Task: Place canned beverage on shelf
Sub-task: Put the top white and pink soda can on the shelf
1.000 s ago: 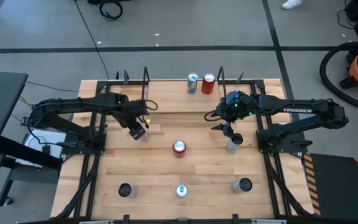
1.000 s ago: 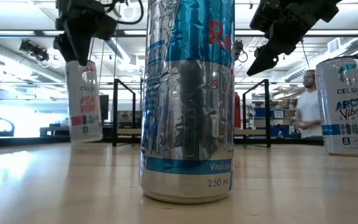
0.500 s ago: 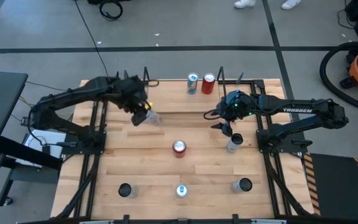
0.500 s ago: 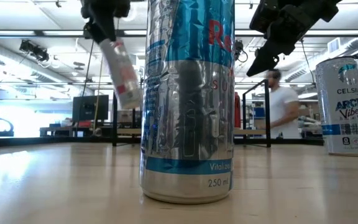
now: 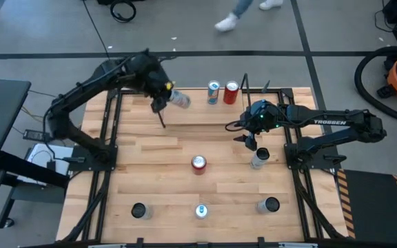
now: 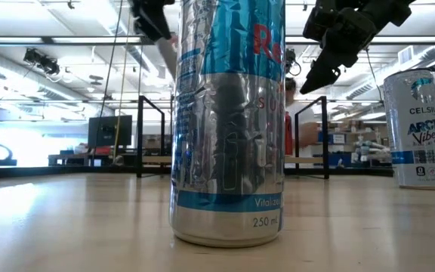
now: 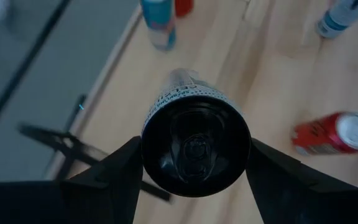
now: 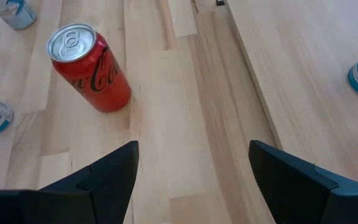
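Observation:
My left gripper (image 5: pixel 164 94) is up over the far left part of the table, shut on a white can (image 5: pixel 180 99) with a black top, beside the left black wire frame of the shelf (image 5: pixel 193 114). On the shelf's far part stand a blue can (image 5: pixel 214 92) and a red can (image 5: pixel 231 92). Right of centre, my right gripper (image 5: pixel 251 142) hangs open with nothing between its fingers, just beyond an upright silver can (image 5: pixel 258 160). My left gripper pinches the white can's wall just under its black top (image 7: pixel 196 146), one finger (image 7: pixel 124 171) on each side. The fingers slant down from above and the can's length runs on along them. It is lifted clear and tilted, its bottom end toward the shelf's cans.
A red cola can (image 5: pixel 198 163) stands mid-table, also seen in the right wrist view (image 8: pixel 92 65). Three more cans stand along the near edge, the middle one (image 6: pixel 229 121) filling the low view. A person walks beyond the far edge.
My left gripper has risen and swung toward the table's far edge and to the right, up to the shelf's left frame, rolling as it went. The white can has gone with it, from upright near the table to tilted and high. The right arm has kept still.

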You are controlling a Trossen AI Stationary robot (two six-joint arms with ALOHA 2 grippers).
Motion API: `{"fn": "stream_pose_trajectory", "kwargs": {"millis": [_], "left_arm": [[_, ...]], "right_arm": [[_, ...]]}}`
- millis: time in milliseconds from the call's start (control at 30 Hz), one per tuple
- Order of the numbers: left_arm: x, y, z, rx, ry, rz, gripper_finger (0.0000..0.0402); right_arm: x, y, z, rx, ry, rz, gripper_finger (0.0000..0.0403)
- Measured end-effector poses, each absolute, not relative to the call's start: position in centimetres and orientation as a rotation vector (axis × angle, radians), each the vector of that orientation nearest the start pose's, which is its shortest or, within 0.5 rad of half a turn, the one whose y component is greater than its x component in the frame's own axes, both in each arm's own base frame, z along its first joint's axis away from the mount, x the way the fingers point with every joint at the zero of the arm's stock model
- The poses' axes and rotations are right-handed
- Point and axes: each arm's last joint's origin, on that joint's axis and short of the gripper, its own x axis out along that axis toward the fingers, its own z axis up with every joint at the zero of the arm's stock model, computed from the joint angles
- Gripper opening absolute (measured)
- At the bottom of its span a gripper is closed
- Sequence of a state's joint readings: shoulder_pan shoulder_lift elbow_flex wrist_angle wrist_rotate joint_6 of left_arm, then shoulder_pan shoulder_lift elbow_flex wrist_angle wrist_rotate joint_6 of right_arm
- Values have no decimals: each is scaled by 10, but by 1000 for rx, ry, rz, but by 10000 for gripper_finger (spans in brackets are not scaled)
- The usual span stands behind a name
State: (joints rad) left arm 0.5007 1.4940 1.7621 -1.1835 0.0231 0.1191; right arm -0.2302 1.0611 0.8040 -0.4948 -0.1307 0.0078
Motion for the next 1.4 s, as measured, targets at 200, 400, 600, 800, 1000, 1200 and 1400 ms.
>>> {"fn": "stream_pose_trajectory", "kwargs": {"millis": [200,400,600,800,1000,1200,1400], "left_arm": [[271,161,418,-43,957,363,247],[291,181,406,-19,1093,265,247],[308,191,397,60,1126,199,247],[312,194,398,157,1113,156,247],[313,199,397,163,1105,158,247],[313,206,385,106,1159,126,247],[319,213,367,25,1216,86,247]], "right_arm": [[209,-45,264,143,740,-98,313],[209,-45,264,143,740,-98,313],[209,-45,264,159,738,-104,313],[210,-45,264,202,730,-121,313],[210,-45,264,210,729,-124,313],[210,-45,265,233,724,-132,313],[210,-45,265,240,720,-134,313]]}}
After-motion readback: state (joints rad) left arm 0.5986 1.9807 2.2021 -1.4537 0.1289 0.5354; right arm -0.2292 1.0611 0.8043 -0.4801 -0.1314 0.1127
